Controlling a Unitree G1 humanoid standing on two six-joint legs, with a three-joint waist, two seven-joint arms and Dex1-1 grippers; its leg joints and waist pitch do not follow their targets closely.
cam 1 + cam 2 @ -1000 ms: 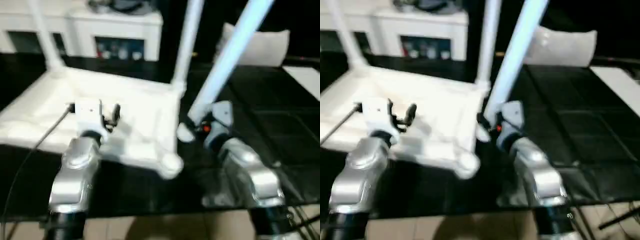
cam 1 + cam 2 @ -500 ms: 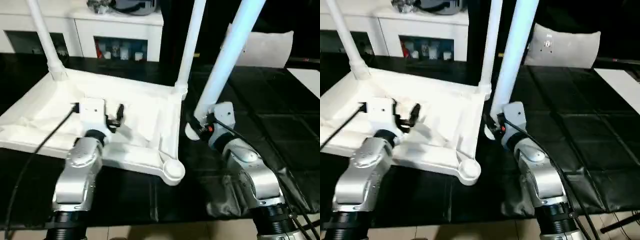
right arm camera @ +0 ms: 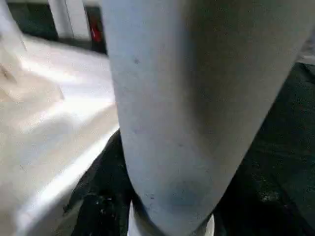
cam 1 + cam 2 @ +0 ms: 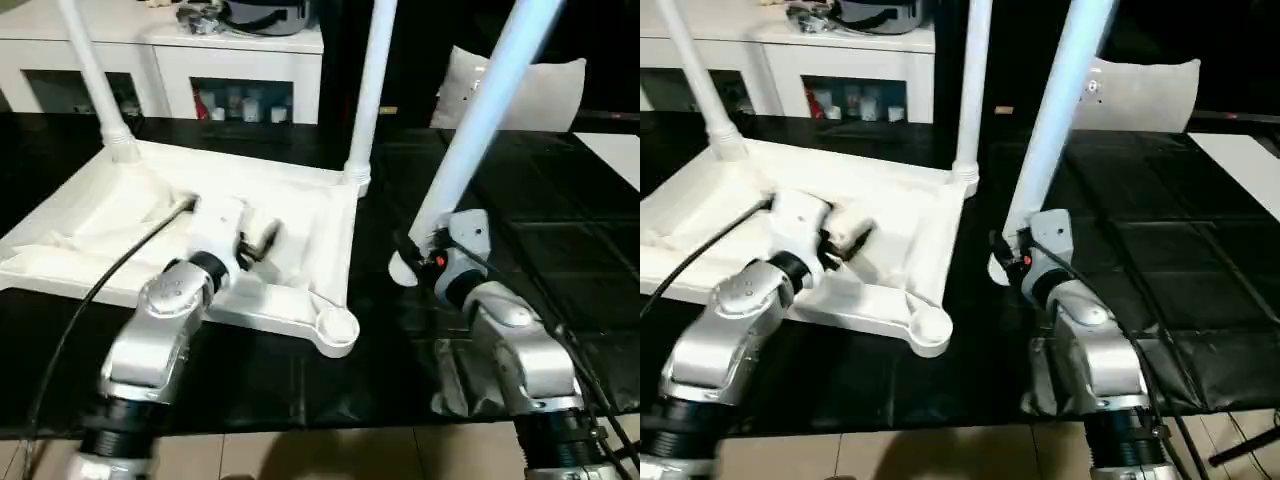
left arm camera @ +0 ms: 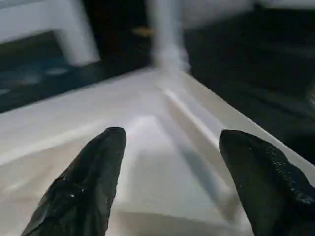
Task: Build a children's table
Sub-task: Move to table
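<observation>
**Third leg in hand, near corner socket still empty**

Nearest the robot: right gripper (image 4: 412,262) clamped on the thick lower end of a loose leg (image 4: 478,120), which leans up and away over the dark worktable mat (image 4: 560,250). In the right wrist view the black fingers (image 3: 101,196) wrap the leg's base. The leg's foot sits just beside the tabletop's right edge, not over any socket.

Left gripper (image 5: 170,172) hangs over the ribbed underside of the tabletop (image 4: 90,220) — jaws apart, nothing between them.

Tabletop lies upside down on the mat. Its near right corner socket (image 4: 338,329) is empty. Farther back, two legs stand upright in the far corners: far left leg (image 4: 95,80) and far right leg (image 4: 367,90).

Beyond: grey cushion (image 4: 545,95), then white cabinet (image 4: 240,60) with small items behind its glass.

Risks, as judged:
- The held leg is long and tilted; swinging it toward the near socket could strike the far right leg and loosen it.
- The grip is low on a tapered round shaft — it may slip or rotate under the leg's own weight.
- The tabletop is unrestrained; pressing the leg in could slide it on the mat.

Writing: none legible; cabinet contents too small to read.
</observation>
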